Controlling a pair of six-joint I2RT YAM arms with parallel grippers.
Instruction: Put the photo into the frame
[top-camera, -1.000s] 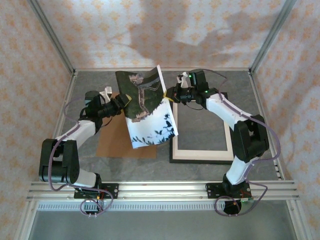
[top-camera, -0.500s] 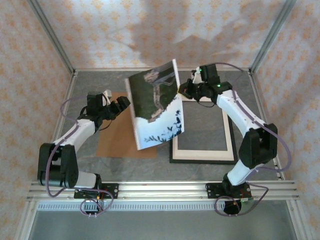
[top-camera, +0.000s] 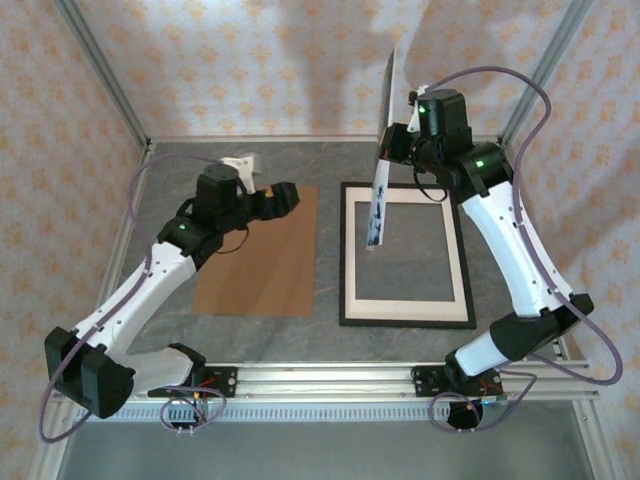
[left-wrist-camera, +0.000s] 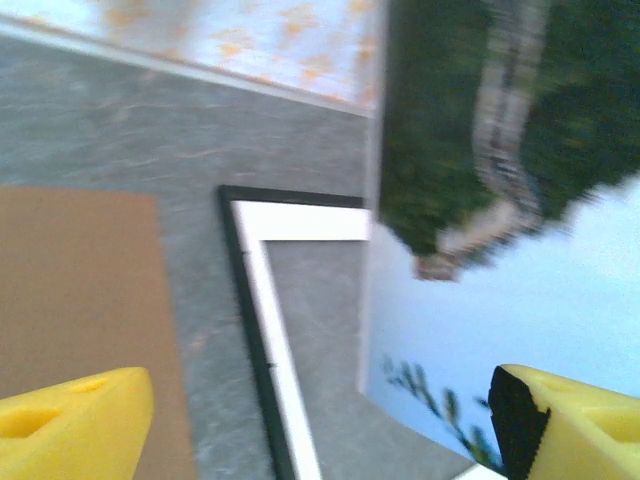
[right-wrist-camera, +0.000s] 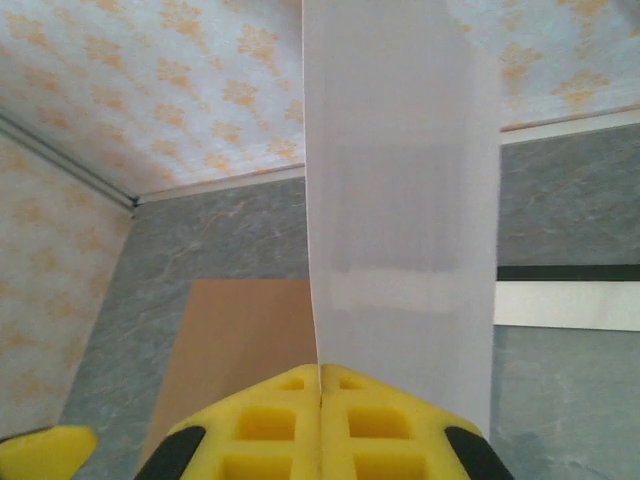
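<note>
Now my right fingers (right-wrist-camera: 285, 420), arm raised high, pinch one photo (left-wrist-camera: 500, 200) upright over one frame (top-camera: 405, 310); my left fingers (left-wrist-camera: 70, 425) hang wide open.

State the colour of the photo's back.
Plain white; the photo shows its back best in the right wrist view.

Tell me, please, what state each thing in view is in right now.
Photo: lifted, hanging nearly upright over the frame, pinched at one edge.
Frame: lying flat, empty.
Board: lying flat beside the frame, untouched.
Left end effector: open, empty.
Right end effector: shut on the photo.
</note>
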